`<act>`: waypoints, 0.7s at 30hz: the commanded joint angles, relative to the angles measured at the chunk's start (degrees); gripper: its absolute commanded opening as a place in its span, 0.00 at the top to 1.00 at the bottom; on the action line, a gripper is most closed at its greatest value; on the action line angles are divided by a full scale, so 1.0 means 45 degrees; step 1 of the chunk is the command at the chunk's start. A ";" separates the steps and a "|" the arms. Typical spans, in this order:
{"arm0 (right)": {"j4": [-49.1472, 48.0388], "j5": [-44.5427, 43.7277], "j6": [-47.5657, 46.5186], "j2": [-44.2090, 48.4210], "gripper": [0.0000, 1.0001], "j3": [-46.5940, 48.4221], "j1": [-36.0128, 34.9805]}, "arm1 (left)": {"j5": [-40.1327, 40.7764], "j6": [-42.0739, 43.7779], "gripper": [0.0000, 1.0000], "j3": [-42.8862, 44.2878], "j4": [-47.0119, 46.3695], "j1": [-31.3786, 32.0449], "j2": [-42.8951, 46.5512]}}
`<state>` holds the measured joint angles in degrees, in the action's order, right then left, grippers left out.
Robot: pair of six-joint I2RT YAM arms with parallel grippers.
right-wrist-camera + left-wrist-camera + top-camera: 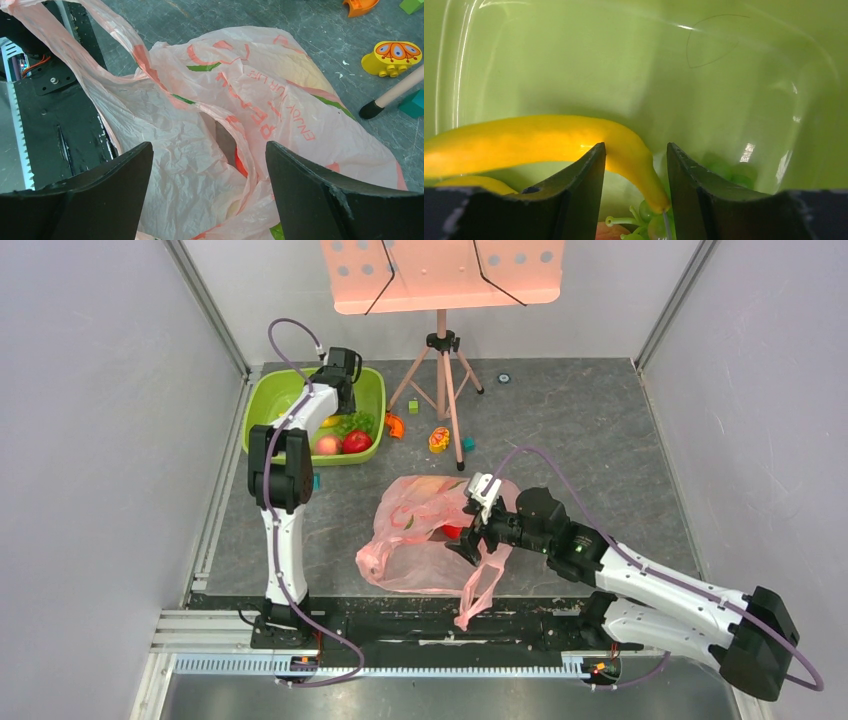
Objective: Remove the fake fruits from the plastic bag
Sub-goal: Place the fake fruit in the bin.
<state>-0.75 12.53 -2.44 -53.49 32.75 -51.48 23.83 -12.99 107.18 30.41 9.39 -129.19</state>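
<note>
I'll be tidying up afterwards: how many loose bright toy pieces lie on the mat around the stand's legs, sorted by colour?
Orange piece: 1
Green cube: 1
Yellow toy: 1
Teal block: 1
Total: 4

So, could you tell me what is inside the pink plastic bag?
Through the thin film of the plastic bag one red rounded thing shows near its mouth, probably a fruit. The crumpled, printed folds cover the rest, though something yellowish shows faintly through at the far end.
</note>
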 commanded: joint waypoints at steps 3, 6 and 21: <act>0.0148 0.0161 -0.0181 0.0417 0.14 0.0434 0.0013 | -0.0194 -0.0172 0.40 0.0261 0.0493 -0.0030 0.0077; 0.0552 0.0237 -0.0213 0.0552 0.14 0.0541 0.0014 | -0.0270 -0.0342 0.34 0.0300 0.0579 -0.0047 0.0647; 0.1864 0.0103 -0.0428 -0.0599 0.22 0.2208 -0.2024 | -0.2672 -0.1740 0.14 -0.0543 0.1243 -0.0056 0.5195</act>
<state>7.62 12.73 -5.08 -55.35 40.58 -58.54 17.28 -16.43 107.09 35.46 9.34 -112.55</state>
